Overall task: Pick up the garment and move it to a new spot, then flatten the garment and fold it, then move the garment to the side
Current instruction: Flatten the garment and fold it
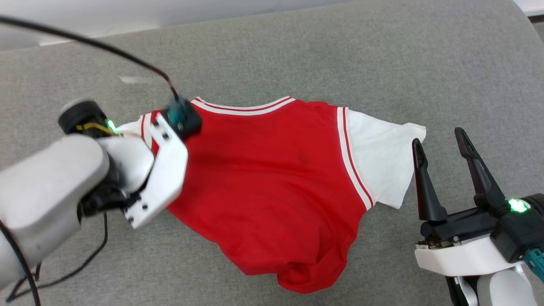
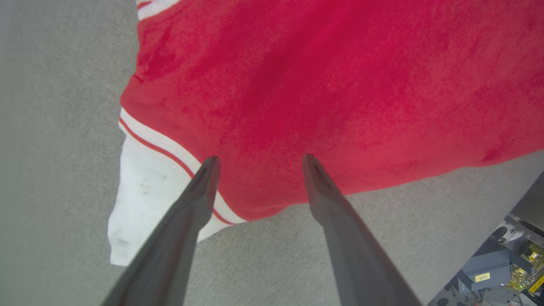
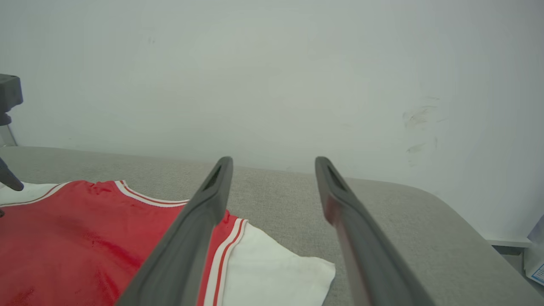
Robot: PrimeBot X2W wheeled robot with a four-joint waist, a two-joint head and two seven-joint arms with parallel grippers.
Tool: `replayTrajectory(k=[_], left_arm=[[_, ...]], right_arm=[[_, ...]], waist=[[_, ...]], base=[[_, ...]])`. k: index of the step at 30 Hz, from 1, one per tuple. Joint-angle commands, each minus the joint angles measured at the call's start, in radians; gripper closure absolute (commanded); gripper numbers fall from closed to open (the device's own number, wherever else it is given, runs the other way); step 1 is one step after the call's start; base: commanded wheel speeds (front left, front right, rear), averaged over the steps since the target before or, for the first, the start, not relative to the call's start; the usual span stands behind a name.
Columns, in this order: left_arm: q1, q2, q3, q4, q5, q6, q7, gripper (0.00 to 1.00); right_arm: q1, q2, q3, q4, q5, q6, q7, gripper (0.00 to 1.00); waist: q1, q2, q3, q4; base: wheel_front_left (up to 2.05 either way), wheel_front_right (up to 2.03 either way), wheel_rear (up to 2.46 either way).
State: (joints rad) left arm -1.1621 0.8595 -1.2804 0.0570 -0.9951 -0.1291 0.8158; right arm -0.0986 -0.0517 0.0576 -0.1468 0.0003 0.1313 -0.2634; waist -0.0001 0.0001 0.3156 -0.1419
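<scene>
Head view: one red jersey (image 1: 272,178) is spread at the middle of the worktop (image 1: 297,55), its hem bunched towards the near edge. The left pincer (image 2: 260,158) is held wide over the fabric beside one white sleeve (image 2: 140,199). The right pincer (image 1: 438,137), also wide, is poised just off the other sleeve (image 1: 382,157). For flattening, both shoulders are probably best gripped and drawn apart. Counted: one jersey, two sleeves, two pincers.

Lighting is bright, even and diffuse in all three views; no glare noted. Shadows are faint: a soft one lies under the garment (image 1: 272,187) hem toward the near edge of the grey padded surface (image 1: 297,51). The head view is sharp, save the blurred left forearm (image 1: 46,182). In the left wrist view the left gripper's fingers (image 2: 344,238) are out of focus and the red fabric is slightly soft. In the right wrist view the wall (image 3: 272,63) is washed pale.
</scene>
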Motion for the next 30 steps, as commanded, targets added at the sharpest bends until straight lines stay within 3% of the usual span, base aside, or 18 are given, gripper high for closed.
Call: replayTrajectory(k=[1, 7, 13, 14, 15, 23, 30], left_arm=[[0.036, 0.001, 0.0, -0.012, 0.017, 0.0, 0.027, 0.0], [0.126, 0.015, 0.0, -0.006, 0.059, 0.0, 0.09, 0.0], [0.189, -0.006, -0.014, 0.065, 0.086, 0.002, 0.056, 0.0], [0.193, -0.011, -0.014, 0.072, 0.086, 0.002, 0.043, 0.9], [0.193, -0.015, -0.014, 0.072, 0.082, 0.002, 0.031, 1.0], [0.15, 0.027, 0.001, -0.002, 0.038, 0.002, -0.133, 1.0], [0.267, 0.09, 0.0, -0.117, -0.001, 0.015, -0.216, 1.0]], right_arm=[[-0.01, 0.003, 0.004, -0.002, 0.004, -0.001, -0.002, 0.0], [-0.036, 0.003, 0.011, -0.003, 0.017, -0.001, -0.002, 0.0], [-0.052, 0.003, 0.011, 0.004, 0.025, -0.001, -0.002, 0.0], [-0.053, 0.003, 0.01, 0.006, 0.025, -0.001, -0.002, 0.0], [-0.052, 0.003, 0.01, 0.009, 0.025, -0.001, -0.002, 0.0], [-0.014, 0.003, -0.004, 0.024, 0.014, -0.001, -0.002, 0.0], [0.025, 0.003, -0.011, 0.023, 0.009, -0.001, -0.002, 0.0]], waist=[[0.0001, -0.0001, 0.014, -0.009], [0.0001, -0.0001, 0.058, -0.033], [0.0001, -0.0001, 0.076, -0.037], [0.0001, -0.0001, 0.073, -0.034], [0.0001, -0.0001, 0.067, -0.031], [0.0001, -0.0001, -0.019, 0.012], [0.0001, -0.0001, -0.079, 0.048]], base=[[0.0, 0.0, 0.0], [0.0, 0.0, 0.0], [0.0, 0.0, 0.0], [0.0, 0.0, 0.0], [0.0, 0.0, 0.0], [0.0, 0.0, 0.0], [0.0, 0.0, 0.0]])
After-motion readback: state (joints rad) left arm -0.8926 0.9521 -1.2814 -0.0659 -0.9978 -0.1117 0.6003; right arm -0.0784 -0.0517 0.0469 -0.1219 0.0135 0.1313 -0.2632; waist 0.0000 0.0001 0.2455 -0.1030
